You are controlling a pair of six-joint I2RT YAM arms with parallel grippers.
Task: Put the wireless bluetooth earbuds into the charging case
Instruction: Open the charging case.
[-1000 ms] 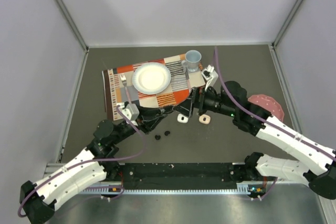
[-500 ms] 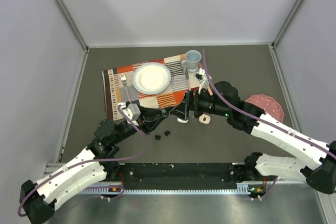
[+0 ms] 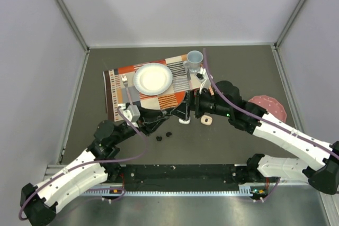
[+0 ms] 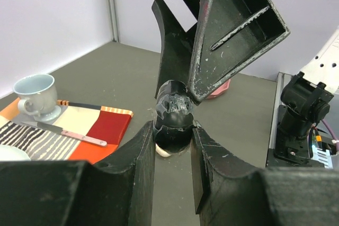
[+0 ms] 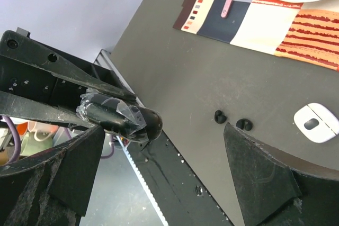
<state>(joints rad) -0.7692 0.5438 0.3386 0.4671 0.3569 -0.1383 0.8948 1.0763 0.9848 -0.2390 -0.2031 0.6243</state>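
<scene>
From above, black earbuds [image 3: 159, 138] are mere specks.

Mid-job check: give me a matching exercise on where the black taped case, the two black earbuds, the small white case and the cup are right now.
Things:
1. black taped case
2. two black earbuds
3. small white case
4. blue cup

Places:
a. at the far right corner of the placemat
b. clamped in the left gripper
c. loose on the table, closest to the arm bases
d. lying on the table just to the right of the held item

Pairs: 1-b; 2-c; 3-d; 4-a
</scene>
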